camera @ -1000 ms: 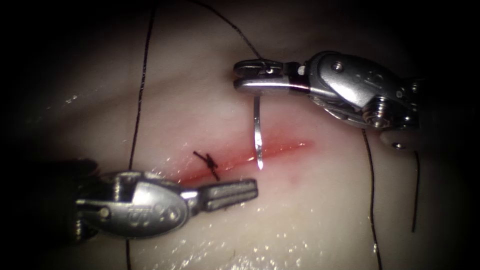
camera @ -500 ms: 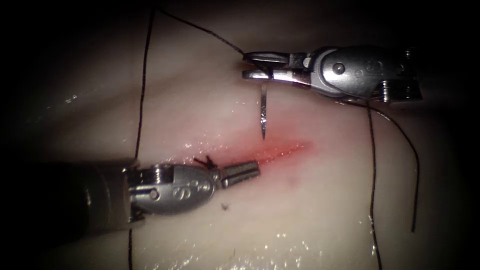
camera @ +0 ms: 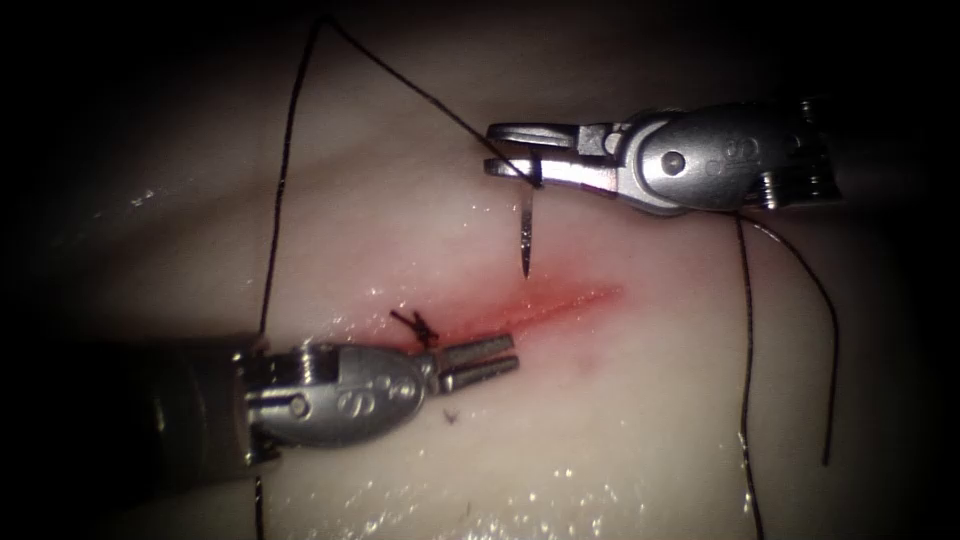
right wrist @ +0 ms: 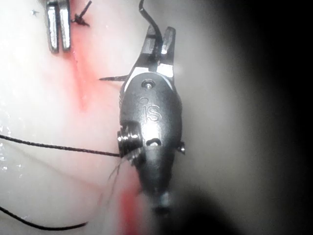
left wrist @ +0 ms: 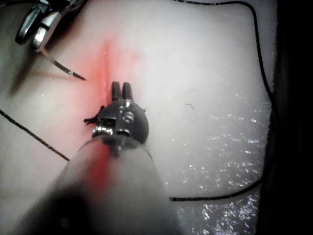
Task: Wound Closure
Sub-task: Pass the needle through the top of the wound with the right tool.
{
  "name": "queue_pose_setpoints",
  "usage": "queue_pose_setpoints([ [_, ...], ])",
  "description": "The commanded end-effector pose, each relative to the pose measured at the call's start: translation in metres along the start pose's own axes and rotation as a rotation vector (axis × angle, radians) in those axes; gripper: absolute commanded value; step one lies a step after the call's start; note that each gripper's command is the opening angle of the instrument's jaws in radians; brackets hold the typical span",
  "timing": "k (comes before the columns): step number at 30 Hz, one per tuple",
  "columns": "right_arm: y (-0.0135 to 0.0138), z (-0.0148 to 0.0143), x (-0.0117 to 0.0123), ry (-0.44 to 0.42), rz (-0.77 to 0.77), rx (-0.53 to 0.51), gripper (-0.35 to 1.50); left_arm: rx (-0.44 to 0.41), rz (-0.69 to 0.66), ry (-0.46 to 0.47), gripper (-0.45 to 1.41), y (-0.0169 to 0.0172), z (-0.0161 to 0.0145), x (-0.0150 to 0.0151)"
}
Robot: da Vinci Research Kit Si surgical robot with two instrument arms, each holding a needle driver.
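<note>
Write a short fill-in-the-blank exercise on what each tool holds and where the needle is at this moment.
1. The needle is held by the ____ tool.
2. The needle's tip hangs ____ the tissue, not in it.
3. The left tool holds ____.
4. A tied knot sits on the cut near the ____ tool.

Missing words: right; above; nothing; left

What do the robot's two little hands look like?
Both are shiny silver metal. The left hand has two short ridged fingers on a rounded body with stamped markings, on a dark shaft. The right hand has longer flat fingers, a round screw, and "IS" stamped on it.
</note>
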Motion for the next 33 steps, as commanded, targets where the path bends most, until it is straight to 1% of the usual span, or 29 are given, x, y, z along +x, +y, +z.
queue_pose_setpoints([
  [1, -0.0001, 0.0009, -0.0002, 0.001, -0.006, -0.002, -0.35, 0.0, -0.001, -0.001, -0.16, 0.0004, 0.0007, -0.0002],
  [19, 0.0009, 0.0011, 0.0006, 0.01, -0.014, -0.023, -0.35, -0.002, -0.005, 0.003, -0.18, 0.0006, 0.0011, -0.0003],
  [27, 0.0005, 0.0016, 0.0005, 0.012, -0.016, -0.022, -0.35, -0.005, -0.005, 0.006, -0.2, 0.0006, 0.001, -0.0003],
  [33, -0.0002, 0.0017, -0.0002, 0.006, -0.029, -0.01, -0.35, -0.008, -0.004, 0.007, -0.18, 0.0005, 0.0008, -0.0004],
])
